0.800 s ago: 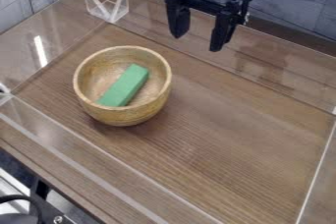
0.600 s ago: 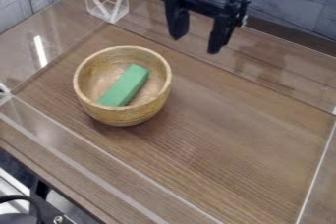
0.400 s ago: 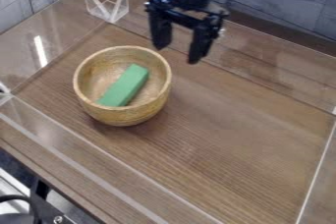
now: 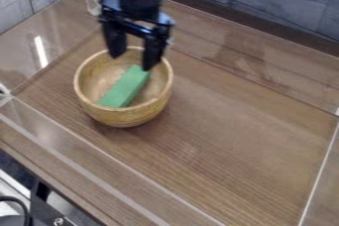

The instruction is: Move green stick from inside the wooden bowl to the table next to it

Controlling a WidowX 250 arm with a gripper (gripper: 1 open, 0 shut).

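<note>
Green stick point(image 4: 125, 86): lies inside the wooden bowl point(image 4: 91, 96), on its floor, long side running obliquely from the upper right toward the lower left of the view. Its far end sits near the far part of the bowl, close beneath the gripper as seen from this camera. Bowl stands upright on the table point(image 4: 219, 141), toward the left of the view; its thick wall surrounds the stick, so any grasp presumably has to come from above and the lift must clear the rim before going sideways. The stick's slant leaves its long sides facing the bowl wall with some room beside them; judged workable for closing across the narrow width. Gripper point(image 4: 133, 47): over the far side of the bowl, jaws wide apart, one toward the left of the view and one toward the right. Nothing is seen between them; no grip on the stick. Contact with the rim cannot be settled from this single angle, as the dark fingers overlap the bowl's far edge. The wide spread probably serves to straddle the stick, with the risk that a finger lands on the rim during descent. Step in hand, judged: approach and alignment; grasp, lift and placing on the table remain. Next: centre over the stick, lower, then close.
</note>
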